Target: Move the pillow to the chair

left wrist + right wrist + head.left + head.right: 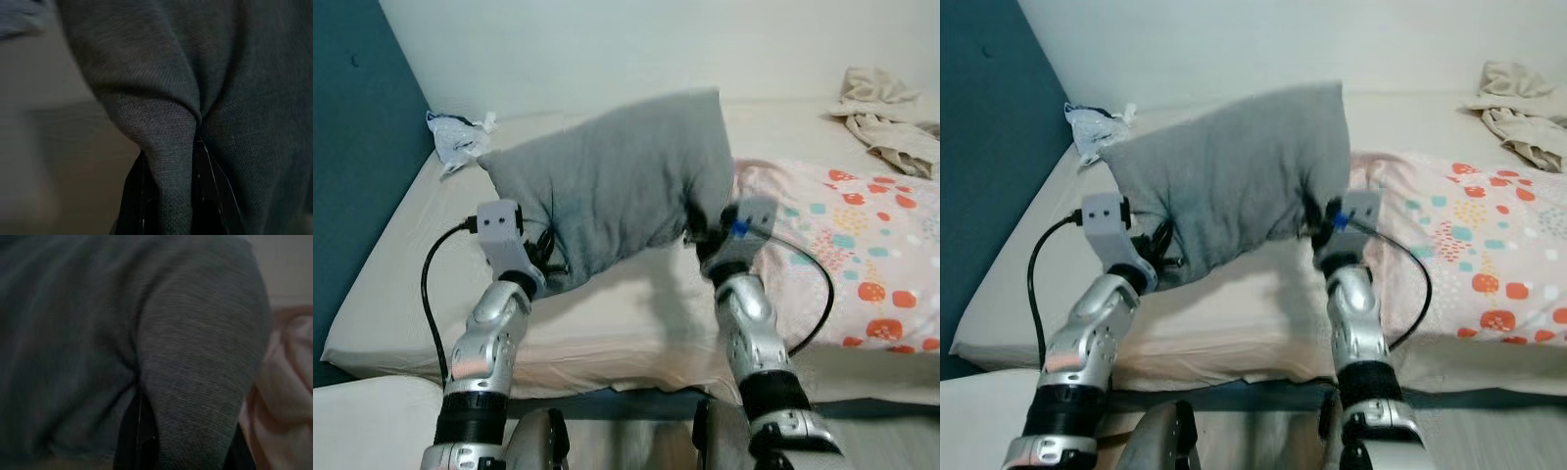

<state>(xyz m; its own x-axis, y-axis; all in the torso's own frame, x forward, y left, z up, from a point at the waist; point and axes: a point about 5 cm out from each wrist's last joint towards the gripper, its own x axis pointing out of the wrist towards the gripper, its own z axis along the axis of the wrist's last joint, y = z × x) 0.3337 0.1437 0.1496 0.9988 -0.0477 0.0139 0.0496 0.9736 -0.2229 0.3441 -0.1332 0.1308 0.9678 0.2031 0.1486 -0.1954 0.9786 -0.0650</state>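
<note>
While lifted, pillow (617,181) between both jaws.

I count one grey pillow (617,181), one bed (401,284), one patterned pink blanket (862,264), one crumpled plastic bag (458,137) and one heap of beige cloth (886,117). I have two grippers on it: left gripper (168,205) and right gripper (188,445).

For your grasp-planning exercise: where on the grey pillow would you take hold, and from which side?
Grip the grey pillow at its two lower corners, one tool per side, coming from the bed's near edge. It is wide and soft, so a pinched fold holds, as the left tool and right tool show.
</note>
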